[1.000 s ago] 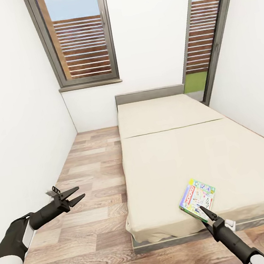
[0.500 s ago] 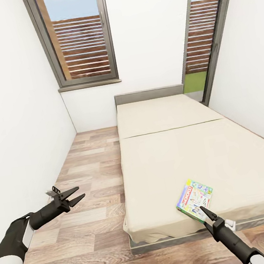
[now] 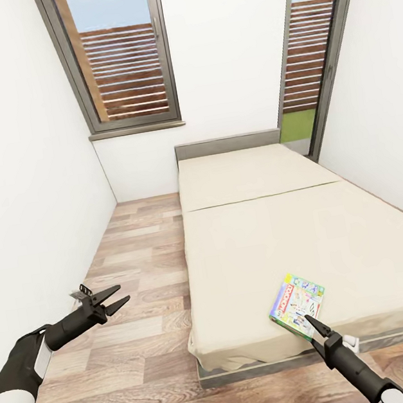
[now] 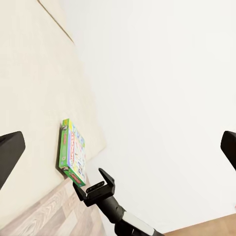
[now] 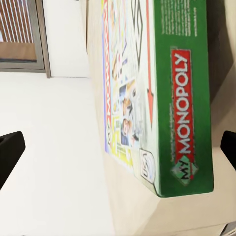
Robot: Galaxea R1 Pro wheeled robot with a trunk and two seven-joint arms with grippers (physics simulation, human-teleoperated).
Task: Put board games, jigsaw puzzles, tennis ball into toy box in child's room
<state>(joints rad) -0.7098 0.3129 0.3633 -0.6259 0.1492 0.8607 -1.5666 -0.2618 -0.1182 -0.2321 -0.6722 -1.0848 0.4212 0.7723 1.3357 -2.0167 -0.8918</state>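
Observation:
A white-green board game (image 3: pixel 298 303) with a red band lies flat on the beige bed (image 3: pixel 278 235), near the corner at its foot. My right gripper (image 3: pixel 314 325) is open at the box's near edge. In the right wrist view the box's green side (image 5: pixel 184 98) sits close between the spread fingertips. My left gripper (image 3: pixel 123 292) hangs open over the wooden floor left of the bed, holding nothing. Its wrist view looks across at the same game (image 4: pixel 73 153) and my right arm (image 4: pixel 110 206). The table, toy box, jigsaw puzzles and tennis ball are out of view.
A white wall (image 3: pixel 24 190) runs close along my left side. A strip of wooden floor (image 3: pixel 143 282) lies between that wall and the bed. A window (image 3: pixel 120 58) and a tall glass door (image 3: pixel 309 61) are at the far end, behind the grey headboard (image 3: pixel 228 143).
The whole picture slid slightly left between one second and half a second ago, a camera move. Since then nothing has changed; both grippers keep their poses.

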